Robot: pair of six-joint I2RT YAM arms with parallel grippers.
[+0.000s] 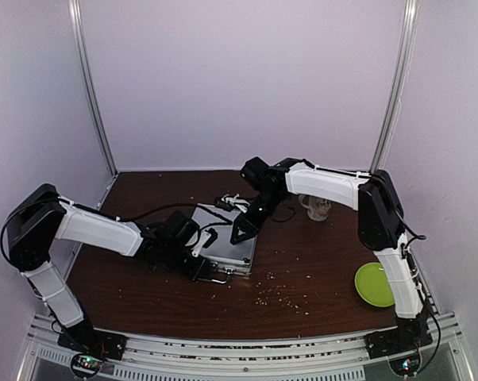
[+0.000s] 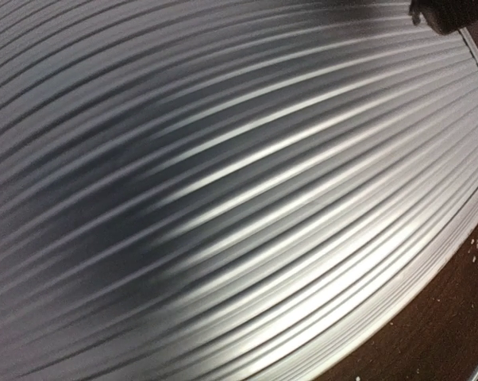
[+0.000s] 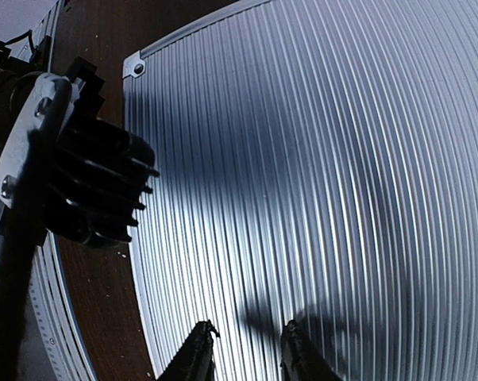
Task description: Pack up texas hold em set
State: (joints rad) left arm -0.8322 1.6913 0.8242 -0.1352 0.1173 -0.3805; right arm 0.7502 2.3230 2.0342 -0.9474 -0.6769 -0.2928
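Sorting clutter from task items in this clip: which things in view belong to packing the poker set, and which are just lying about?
Job in hand: silver ribbed case, lid down.
Lying about: cream mug; lime green plate; scattered pale crumbs.

1. The case (image 3: 342, 159) is finished in silver and ribbed with fine parallel lines, which are crossed by dark shadows.
2. The table (image 1: 318, 270) is seen in dark reddish-brown wood, dotted with pale specks (image 1: 280, 295).
3. The mug (image 1: 315, 208) is coloured cream, with a dark marking.
4. The plate (image 1: 374, 284) is coloured lime green.
5. The left arm (image 1: 96, 228) and right arm (image 1: 326, 184) are clad in white with black joints.
6. The right gripper (image 3: 247, 351) is seen as black.
7. The walls (image 1: 239, 79) are tinted pale lilac.
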